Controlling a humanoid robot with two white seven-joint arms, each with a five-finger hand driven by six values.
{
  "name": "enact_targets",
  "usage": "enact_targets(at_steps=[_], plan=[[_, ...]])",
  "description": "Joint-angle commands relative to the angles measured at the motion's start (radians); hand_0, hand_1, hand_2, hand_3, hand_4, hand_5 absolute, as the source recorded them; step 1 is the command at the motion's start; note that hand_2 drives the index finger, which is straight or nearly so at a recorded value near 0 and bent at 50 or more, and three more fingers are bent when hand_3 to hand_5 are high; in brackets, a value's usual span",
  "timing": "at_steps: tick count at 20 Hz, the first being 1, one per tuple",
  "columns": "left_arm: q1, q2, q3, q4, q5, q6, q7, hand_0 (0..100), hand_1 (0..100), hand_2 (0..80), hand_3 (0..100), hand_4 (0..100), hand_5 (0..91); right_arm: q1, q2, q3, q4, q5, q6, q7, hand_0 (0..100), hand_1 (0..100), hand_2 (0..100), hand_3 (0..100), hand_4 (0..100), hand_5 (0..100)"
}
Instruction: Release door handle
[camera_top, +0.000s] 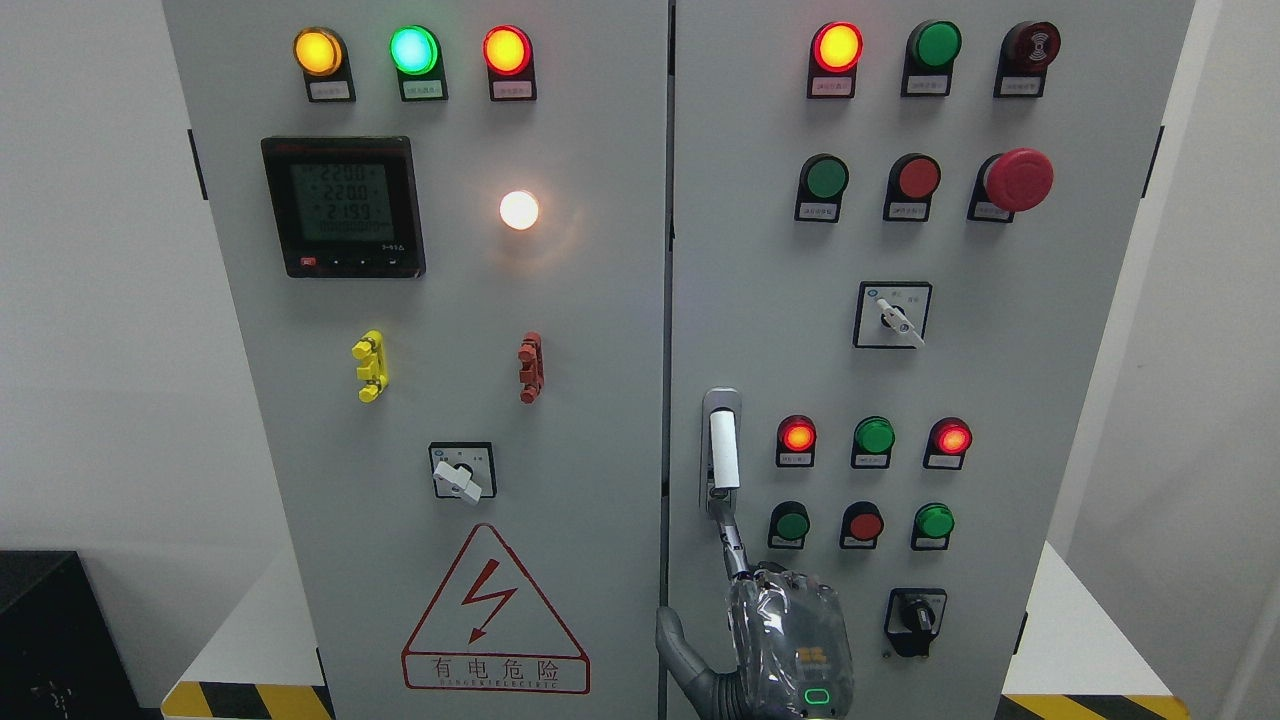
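Here's the right hand (790, 640), coming up from the bottom edge just right of centre, back of the hand towards us and wrapped in clear plastic. One finger (733, 545) is stretched up towards twelve o'clock, its tip at the lower end of the door handle (724, 450). The thumb (672, 640) sticks out at nine o'clock, well apart from that finger. The other fingers sit low at the knuckles, and nothing is clamped: the handle stands free of any grip.

The handle itself is a white upright bar in a grey recess on the right door (1000, 380), hard against the centre seam (668, 300).

There's plenty of clutter nearby. At three o'clock from the handle is a lit red lamp (797, 436). Just below that is a green button (791, 524), right beside the raised finger. Further out at three o'clock from the hand is a black rotary switch (914, 620).

Across the seam on the left door (250, 420), the red lightning warning sign (494, 615) sits at nine o'clock from the hand. A white-knobbed selector (460, 472) sits above it. High at eleven o'clock is the digital meter (343, 207), and a white lamp (519, 210) glows beside it. Up at one o'clock is the big red mushroom stop button (1015, 180).
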Motion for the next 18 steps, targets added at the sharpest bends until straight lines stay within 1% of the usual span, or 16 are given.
enact_targets(at_steps=[1,6,18], plan=[[0.000,0.000,0.000,0.000,0.000,0.000,0.000,0,0,4.6,10,0,0.0,0.002,0.000,-0.001,0.025,-0.002,0.001,-0.002,35,26,2,86,80,77],[0.000,0.000,0.000,0.000,0.000,0.001,0.000,0,0,4.6,10,0,0.0,0.013,0.000,-0.001,0.025,-0.002,0.001,-0.002,35,26,1,86,80,77],[0.000,0.000,0.000,0.000,0.000,0.001,0.000,0,0,4.6,10,0,0.0,0.010,0.000,-0.007,0.009,-0.003,-0.001,-0.004,35,26,1,86,80,77]])
